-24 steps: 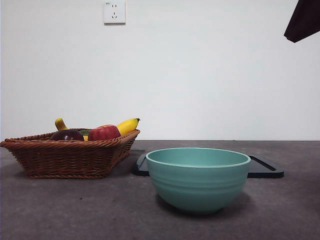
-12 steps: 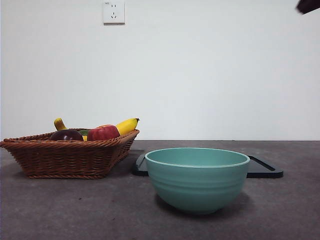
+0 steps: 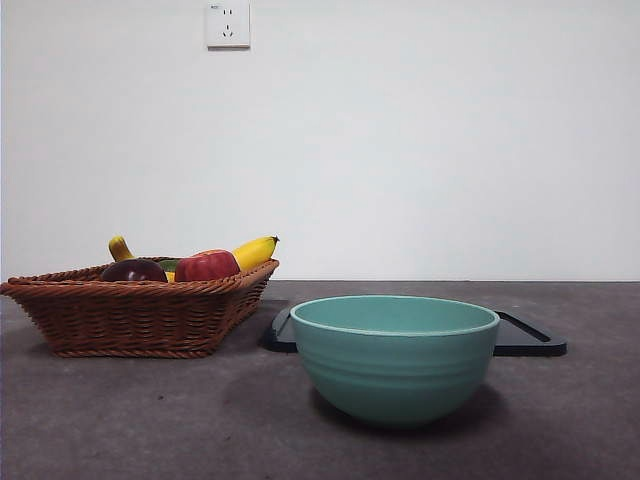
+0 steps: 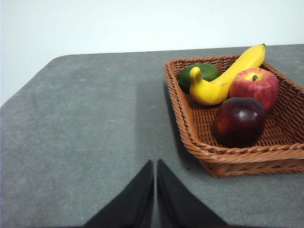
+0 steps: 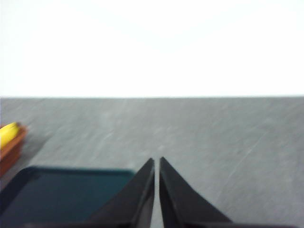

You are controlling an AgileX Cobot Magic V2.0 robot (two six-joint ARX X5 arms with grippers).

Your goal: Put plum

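The dark purple plum (image 4: 239,121) lies in the brown wicker basket (image 4: 223,154), beside a red apple (image 4: 254,85), a banana (image 4: 227,76) and a green fruit (image 4: 199,73). In the front view the plum (image 3: 134,270) shows over the basket's rim (image 3: 130,310) at the left. My left gripper (image 4: 155,164) is shut and empty, above the bare table a little way from the basket. My right gripper (image 5: 156,161) is shut and empty, above the table near the black tray (image 5: 66,194). Neither arm shows in the front view.
A teal bowl (image 3: 395,355) stands at the front middle of the table. The flat black tray (image 3: 525,335) lies behind it, next to the basket. A white wall with a socket (image 3: 228,24) closes the back.
The dark arm tip at the front view's top right corner has risen and left the picture. The fruit, basket, bowl and tray have not moved.
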